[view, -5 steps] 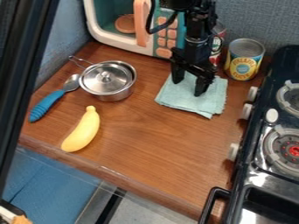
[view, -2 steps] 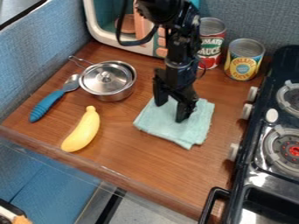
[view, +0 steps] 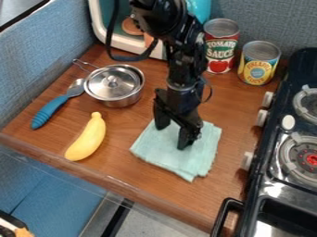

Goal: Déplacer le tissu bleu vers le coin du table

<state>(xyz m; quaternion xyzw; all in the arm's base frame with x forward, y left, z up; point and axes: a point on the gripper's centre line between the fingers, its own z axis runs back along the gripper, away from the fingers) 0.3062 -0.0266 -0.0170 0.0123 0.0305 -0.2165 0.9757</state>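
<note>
Pale blue-green cloth spread on wooden counter, right of yellow banana, apart from it. Gripper also right of banana, jaws parted, tips down on cloth. Lidded pot behind banana; blue-handled spoon behind-left of banana; red can, yellow can well behind banana, rightward.

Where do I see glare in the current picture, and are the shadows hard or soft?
Camera view: bright highlights on the metal pot lid and on the glossy stove; camera view: a mild sheen on the wooden counter; camera view: shadows look soft and faint, and the black tool is dark with little shading detail.
</note>
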